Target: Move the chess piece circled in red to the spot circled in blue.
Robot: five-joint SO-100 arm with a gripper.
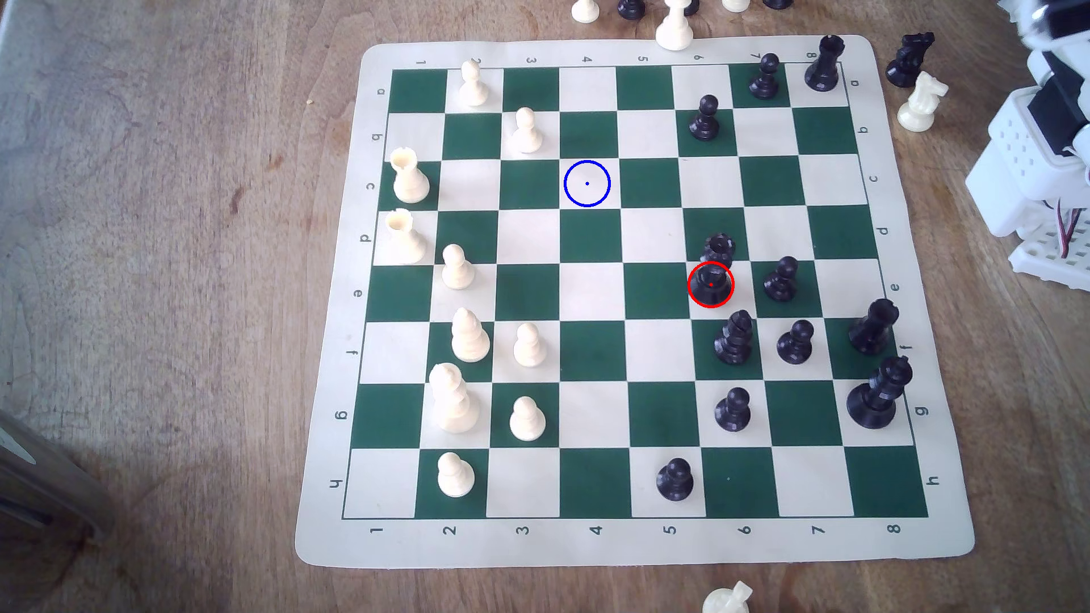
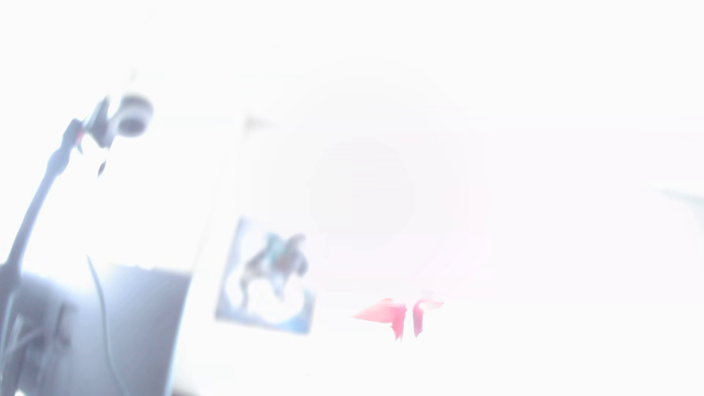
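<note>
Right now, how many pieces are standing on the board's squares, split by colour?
White pieces: 10
Black pieces: 11, red-circled piece included
Total: 21

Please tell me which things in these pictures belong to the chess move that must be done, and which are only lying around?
For the job:
- black queen in the red ring
- cream square with the blue ring
- robot arm at the exterior view's right edge

Lying about:
- black knight and white knight off the board
- white piece below the board
</note>
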